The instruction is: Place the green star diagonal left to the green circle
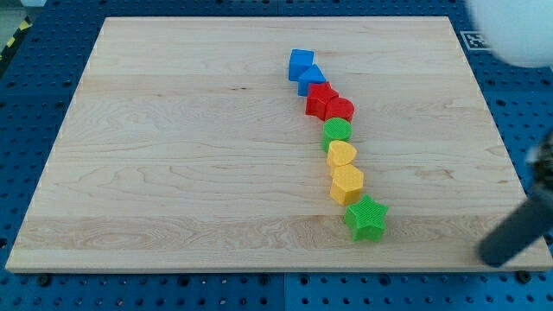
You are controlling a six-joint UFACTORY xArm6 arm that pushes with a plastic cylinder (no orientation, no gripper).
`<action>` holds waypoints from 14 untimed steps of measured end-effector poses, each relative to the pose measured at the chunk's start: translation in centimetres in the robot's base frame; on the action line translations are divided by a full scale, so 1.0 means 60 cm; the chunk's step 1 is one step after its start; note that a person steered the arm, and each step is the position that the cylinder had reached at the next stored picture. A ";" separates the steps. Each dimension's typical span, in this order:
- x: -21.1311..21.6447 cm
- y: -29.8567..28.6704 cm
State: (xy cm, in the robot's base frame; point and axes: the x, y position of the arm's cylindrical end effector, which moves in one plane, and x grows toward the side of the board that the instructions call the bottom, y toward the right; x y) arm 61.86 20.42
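Note:
The green star point(366, 217) lies near the view's bottom at the lower end of a chain of blocks. The green circle point(337, 131) sits in the middle of that chain, above and slightly left of the star. A yellow heart point(341, 154) and a yellow hexagon point(347, 183) lie between them. My tip point(494, 253) is blurred, at the board's lower right corner. It is well to the right of the green star and touches no block.
Above the green circle the chain continues with a red round block point(340, 110), a red star point(320, 99) and two blue blocks point(312, 79) point(300, 63). The wooden board point(173, 155) lies on a blue perforated table point(26, 86). A white blurred shape point(518, 30) fills the top right corner.

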 end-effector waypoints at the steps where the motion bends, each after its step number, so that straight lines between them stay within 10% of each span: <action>1: 0.000 -0.039; 5: -0.030 -0.036; 14: -0.141 -0.367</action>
State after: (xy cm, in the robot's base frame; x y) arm 53.42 -1.60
